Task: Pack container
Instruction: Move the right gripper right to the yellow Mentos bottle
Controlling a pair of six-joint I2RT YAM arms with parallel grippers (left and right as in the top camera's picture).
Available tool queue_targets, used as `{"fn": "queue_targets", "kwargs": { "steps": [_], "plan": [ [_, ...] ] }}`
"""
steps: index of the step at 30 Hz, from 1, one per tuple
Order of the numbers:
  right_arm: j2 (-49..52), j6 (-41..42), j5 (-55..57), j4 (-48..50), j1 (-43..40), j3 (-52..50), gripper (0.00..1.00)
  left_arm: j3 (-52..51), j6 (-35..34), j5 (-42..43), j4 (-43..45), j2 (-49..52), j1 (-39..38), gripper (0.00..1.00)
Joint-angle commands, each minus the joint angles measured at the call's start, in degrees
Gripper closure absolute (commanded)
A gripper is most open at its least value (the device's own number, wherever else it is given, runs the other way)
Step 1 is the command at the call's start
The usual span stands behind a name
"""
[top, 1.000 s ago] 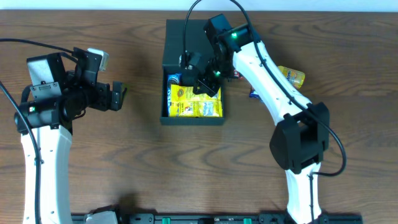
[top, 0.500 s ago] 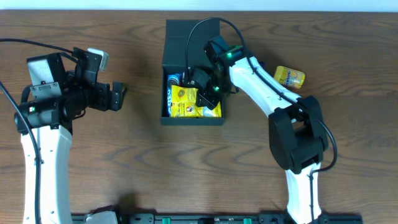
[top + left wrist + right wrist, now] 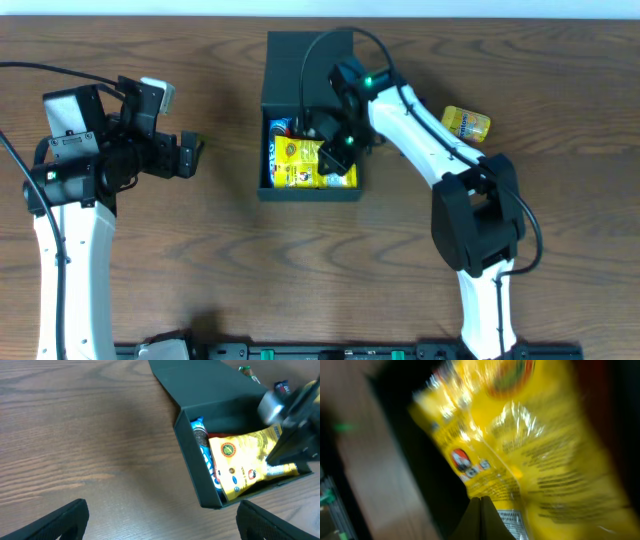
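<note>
The black container [image 3: 263,150] lies open at the table's centre back, its flap lid [image 3: 300,55] folded away. Inside lie a yellow snack packet [image 3: 298,162] and a blue packet [image 3: 271,152]. My right gripper [image 3: 326,138] is down inside the container, fingers shut together, tips against the yellow packet [image 3: 535,450]; nothing shows between the fingers [image 3: 481,505]. My left gripper [image 3: 194,152] is open and empty over bare table, left of the container [image 3: 192,465]. The left wrist view shows the yellow packet [image 3: 245,462] and the blue packet [image 3: 204,452].
Another yellow packet [image 3: 466,123] lies on the table right of the container, beyond the right arm. Small packets [image 3: 281,386] lie just right of the container, by the right arm. The wooden table [image 3: 200,260] stretches around.
My right arm has drawn back and lowered its gripper into the container onto the yellow packet, which has shifted a little. The left arm has not moved.
</note>
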Motion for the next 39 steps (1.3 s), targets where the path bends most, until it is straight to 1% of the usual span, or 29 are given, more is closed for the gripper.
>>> {"fn": "queue_targets", "kwargs": {
  "steps": [1,3,5,8,9,10,11,13,14,15,17,20,24,27,29,32,33,35,37,39],
  "plan": [
    [-0.9,0.6,-3.6,-1.9,-0.5,9.4,0.99,0.2,0.4,0.0,0.0,-0.4,0.2,0.04],
    [-1.3,1.5,-3.0,-2.8,-1.0,13.9,0.99,0.2,0.4,0.0,0.0,-0.4,0.2,0.05],
    [-1.7,4.6,1.2,-2.4,-1.7,17.4,0.98,0.2,0.4,0.0,0.0,-0.4,0.2,0.05],
    [-1.7,13.7,15.5,-0.6,-3.6,20.0,0.81,0.2,0.4,0.0,-0.1,-0.4,0.2,0.05],
    [-1.7,16.6,20.1,0.0,-4.7,20.0,0.79,0.2,0.4,0.1,-0.1,-0.4,0.2,0.05],
    [-1.7,18.5,23.4,0.2,-5.7,20.0,0.76,0.2,0.4,0.0,-0.1,-0.4,0.2,0.05],
    [-1.6,21.0,26.4,0.3,-7.2,19.9,0.69,0.2,0.4,0.0,-0.2,-0.4,0.2,0.05],
    [-1.6,26.9,30.3,0.3,-10.3,19.8,0.59,0.2,0.4,0.0,-0.2,-0.4,0.2,0.05],
    [-1.6,29.9,31.5,0.1,-12.0,19.8,0.47,0.2,0.4,0.0,-0.2,-0.4,0.2,0.04],
    [-1.6,33.4,32.2,-0.2,-14.0,19.7,0.32,0.2,0.4,0.0,-0.2,-0.4,0.2,0.05],
    [-1.6,37.4,32.1,-0.7,-17.6,19.6,0.01,0.2,0.4,0.0,-0.2,-0.4,0.2,0.05],
    [-1.6,40.4,32.1,-1.3,-22.4,18.5,0.01,0.2,0.4,0.0,-0.2,-0.4,0.2,0.05],
    [-1.4,40.5,30.4,-1.2,-26.9,15.0,0.01,0.2,0.4,0.0,-0.2,-0.4,0.2,0.05],
    [-0.8,39.3,31.3,-0.9,-28.4,12.0,0.01,0.2,0.4,0.0,-0.2,-0.4,0.2,0.04],
    [-0.6,33.4,31.5,0.5,-28.9,10.4,0.01,0.2,0.4,0.0,-0.1,-0.4,0.2,0.05],
    [-0.6,17.9,31.5,1.7,-29.1,9.0,0.01,0.2,0.4,0.0,-0.1,-0.4,0.2,0.04],
    [-0.6,10.6,31.3,1.5,-29.1,8.7,0.01,0.2,0.4,0.0,-0.1,-0.4,0.2,0.05],
    [-0.6,1.3,31.6,1.1,-29.0,8.1,0.01,0.2,0.4,0.0,-0.1,-0.4,0.2,0.05],
    [-0.6,-4.7,32.3,1.0,-29.0,7.4,0.01,0.2,0.4,0.0,-0.1,-0.4,0.2,0.04],
    [-0.6,-8.0,34.6,2.3,-29.1,6.5,0.03,0.2,0.4,0.0,-0.2,-0.4,0.2,0.05]
  ]
}}
